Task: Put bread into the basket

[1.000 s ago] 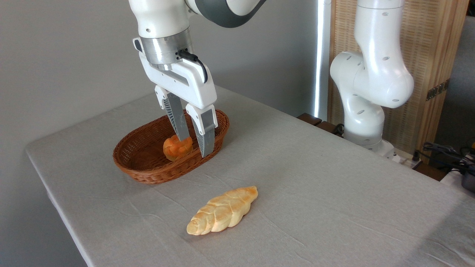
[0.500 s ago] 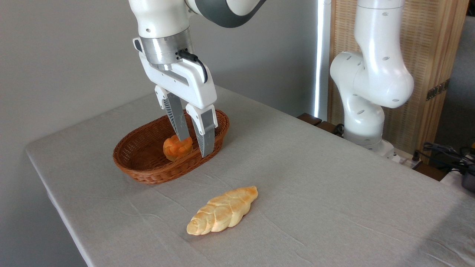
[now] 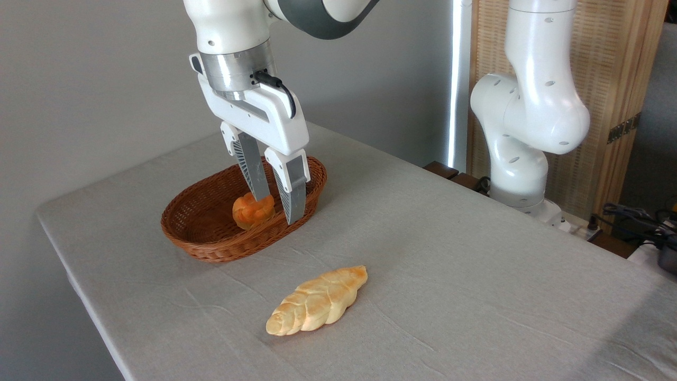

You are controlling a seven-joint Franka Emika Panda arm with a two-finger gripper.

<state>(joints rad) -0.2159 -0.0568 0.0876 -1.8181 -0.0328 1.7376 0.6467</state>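
The long braided bread (image 3: 318, 300), pale golden with a browned top, lies on the grey tablecloth near the front, apart from everything else. Behind it to the left stands the oval reddish-brown wicker basket (image 3: 197, 239). A small round orange bun (image 3: 252, 210) rests inside the basket. My gripper (image 3: 276, 209) hangs over the basket's right half, open, its two fingers pointing down with the bun just left of and between them. Nothing is held between the fingers.
The arm's white base (image 3: 521, 143) stands at the table's far right edge. A wooden slatted screen (image 3: 619, 79) and cables (image 3: 637, 217) sit behind it. The table's left edge (image 3: 79, 286) runs close to the basket.
The gripper has stayed still above the bun. The bread, bun and basket have not moved.
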